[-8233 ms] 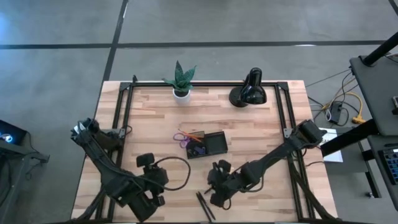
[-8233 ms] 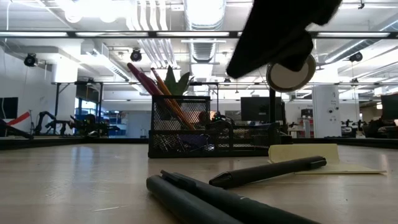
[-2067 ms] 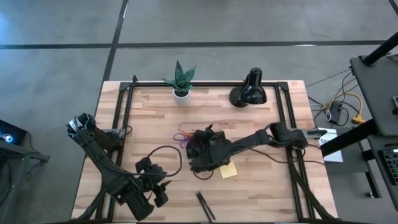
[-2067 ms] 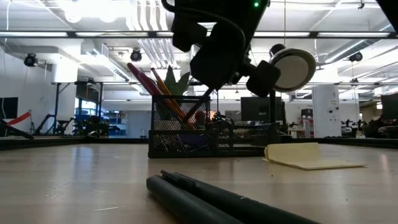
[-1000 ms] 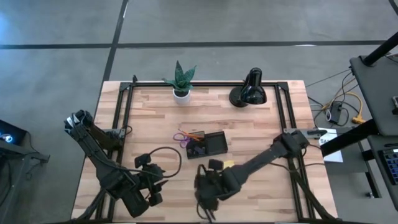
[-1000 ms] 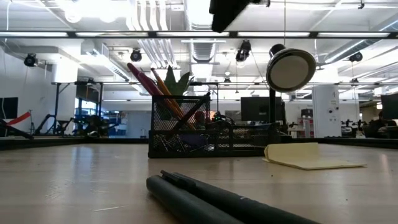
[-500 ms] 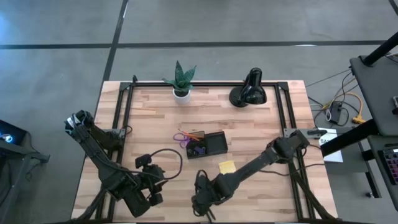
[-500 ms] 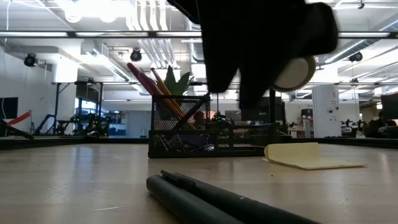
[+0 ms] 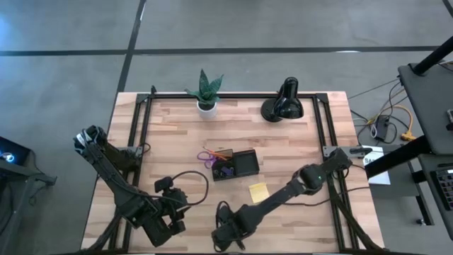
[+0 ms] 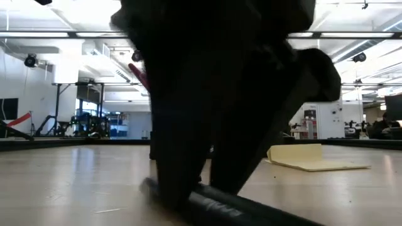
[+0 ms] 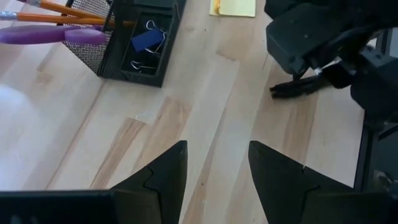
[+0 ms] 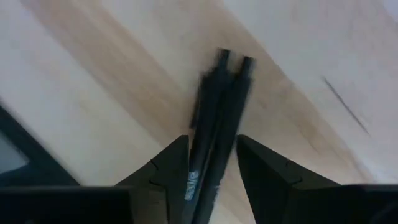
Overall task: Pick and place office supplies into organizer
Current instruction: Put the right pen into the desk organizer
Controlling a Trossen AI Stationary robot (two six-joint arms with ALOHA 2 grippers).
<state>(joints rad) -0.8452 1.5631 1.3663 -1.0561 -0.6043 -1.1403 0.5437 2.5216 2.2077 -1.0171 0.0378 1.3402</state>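
Two black pens (image 12: pixel 214 124) lie side by side on the table near its front edge. My right gripper (image 12: pixel 212 168) points down over them, open, one finger on each side of the pair. In the low view its fingers (image 10: pixel 188 157) reach down to the pens (image 10: pixel 251 210). The black organizer (image 9: pixel 236 164) stands mid-table with orange pencils (image 11: pixel 68 12), purple scissors (image 11: pixel 50 34) and a clip (image 11: pixel 148 41) inside. A yellow sticky-note pad (image 9: pixel 258 190) lies flat to its right. My left gripper (image 11: pixel 217 174) hovers open over bare wood at the front left. My right gripper comes at the two pens from above, pointing down, its fingers (image 12: pixel 171 168) on either side of them, the pens running lengthwise between. The pens lie flat on the table and fill most of the gap. Whether the fingers touch them, I cannot tell.
A potted plant (image 9: pixel 206 92) and a black desk lamp (image 9: pixel 283 103) stand at the far edge. A black frame rail (image 9: pixel 141 134) runs along the table's left and right sides. Bare wood lies between the organizer and the front edge.
My right gripper has gone toward the table's near edge and down onto the two pens, rolling about its own axis on the way. In the low view it now fills the middle and hides most of the organizer.
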